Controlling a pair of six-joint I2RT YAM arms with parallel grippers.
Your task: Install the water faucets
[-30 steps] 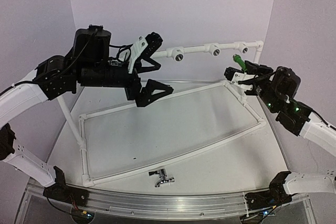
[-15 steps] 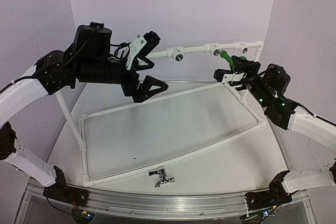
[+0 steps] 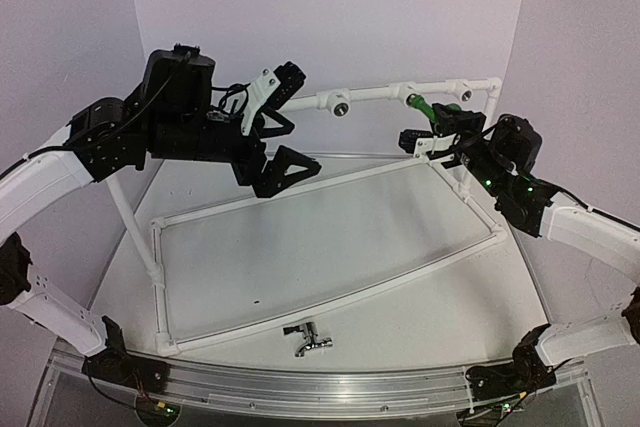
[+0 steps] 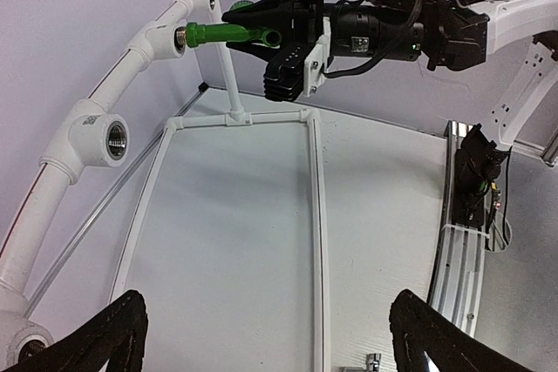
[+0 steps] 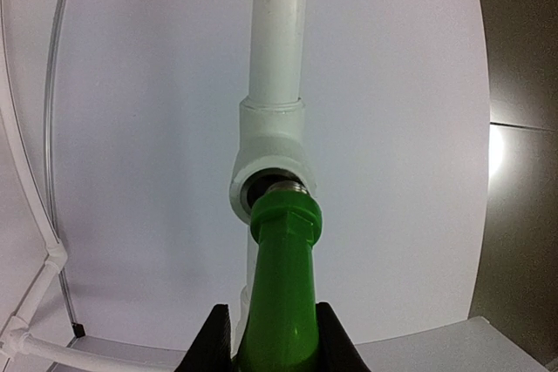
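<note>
Green faucet [image 5: 279, 294] pinched in right claw [image 5: 275, 342], threaded tip at socket [image 5: 267, 158] — rear hidden in the grip, left claw [image 4: 270, 337] spread.

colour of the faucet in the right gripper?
Bright green faucet, shown best in the right wrist view, with its end at the white socket.

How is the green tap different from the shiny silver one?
The green tap is bright green; the silver tap is shiny metal. The green tap is gripped by the right gripper, up in the air; the silver tap lies loose on the table. The green tap's end meets a white pipe socket; the silver tap is far from any. Both are small taps.
</note>
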